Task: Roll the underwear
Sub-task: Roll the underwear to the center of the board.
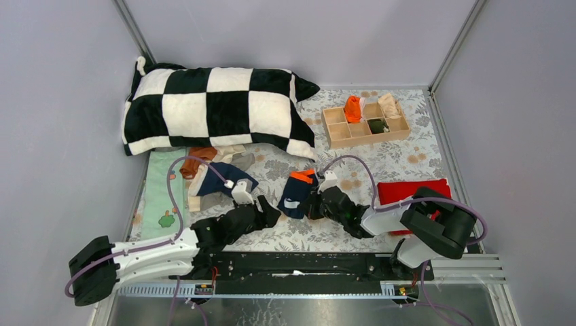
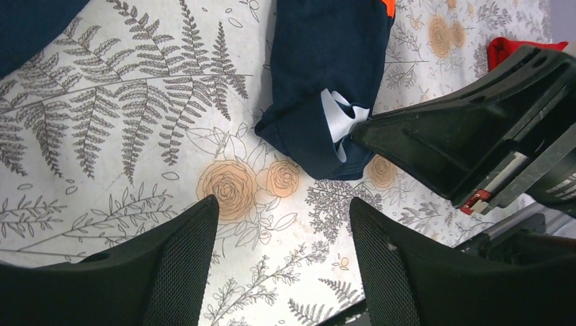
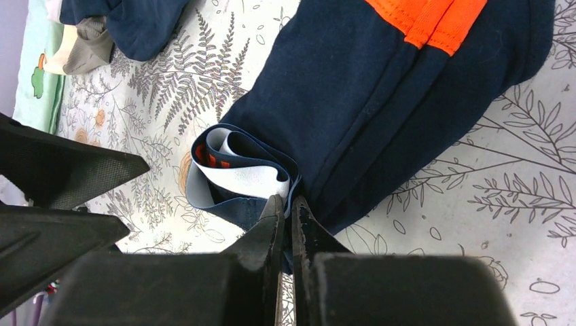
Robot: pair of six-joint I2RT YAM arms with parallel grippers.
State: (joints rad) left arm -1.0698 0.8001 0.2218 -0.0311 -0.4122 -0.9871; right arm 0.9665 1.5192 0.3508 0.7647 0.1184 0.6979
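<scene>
A navy underwear with orange trim (image 1: 297, 192) lies folded long on the floral cloth between my two grippers. Its near end is curled over, showing a white inner layer (image 3: 244, 178). My right gripper (image 3: 286, 204) is shut on the edge of that curled end, with a thin fold of navy cloth (image 3: 380, 102) pinched between its fingertips. My left gripper (image 2: 282, 204) hovers open just left of that end over bare cloth, with nothing between its fingers (image 2: 180, 265). The navy underwear (image 2: 326, 81) lies beyond its tips. In the top view the left gripper (image 1: 270, 212) and the right gripper (image 1: 314, 204) flank the roll.
A pile of other underwear (image 1: 210, 173) lies at the left in front of the checked pillow (image 1: 217, 105). A wooden compartment box (image 1: 337, 129) at the back right holds rolled pieces, one of them orange. A red cloth (image 1: 411, 190) lies on the right, by the right arm.
</scene>
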